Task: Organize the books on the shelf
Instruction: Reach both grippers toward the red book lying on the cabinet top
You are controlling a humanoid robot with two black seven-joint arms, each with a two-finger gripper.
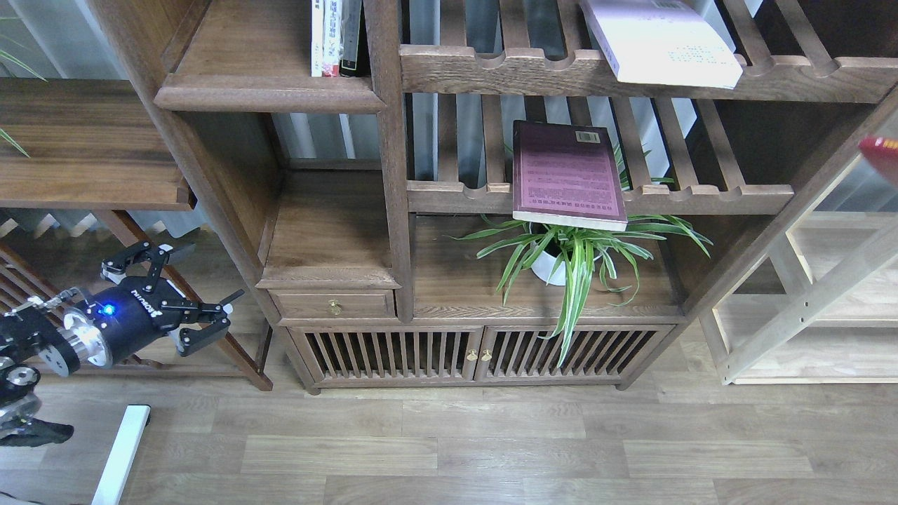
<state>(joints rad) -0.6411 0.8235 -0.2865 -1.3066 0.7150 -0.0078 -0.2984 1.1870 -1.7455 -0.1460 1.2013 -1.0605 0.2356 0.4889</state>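
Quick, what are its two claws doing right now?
Left gripper: open, holding nothing.
Right gripper: can't be made out clearly, cannot be told.

Matt dark-grained wood shelf [266, 91] — matt paper cover on the maroon-purple book [567, 174] — pale wood-look plank floor [449, 449].

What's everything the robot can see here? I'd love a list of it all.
upright books: about three, white, red and dark spines, on the solid shelf at upper left
pale book: one, white-lavender, lying on the top slatted rack
maroon book: one, purple-maroon, lying on the lower slatted rack, overhanging its front rail
red object: one, glossy red, cut off at the right edge
potted plant: one, green striped leaves, white pot, under the maroon book
cabinet doors: two, brown, slatted, at the bottom
drawer: one, brown, brass knob
light-wood unit: one, pale, far right
left gripper: one, black, open, lower left, holding nothing
right gripper: can't be made out clearly, its state cannot be told
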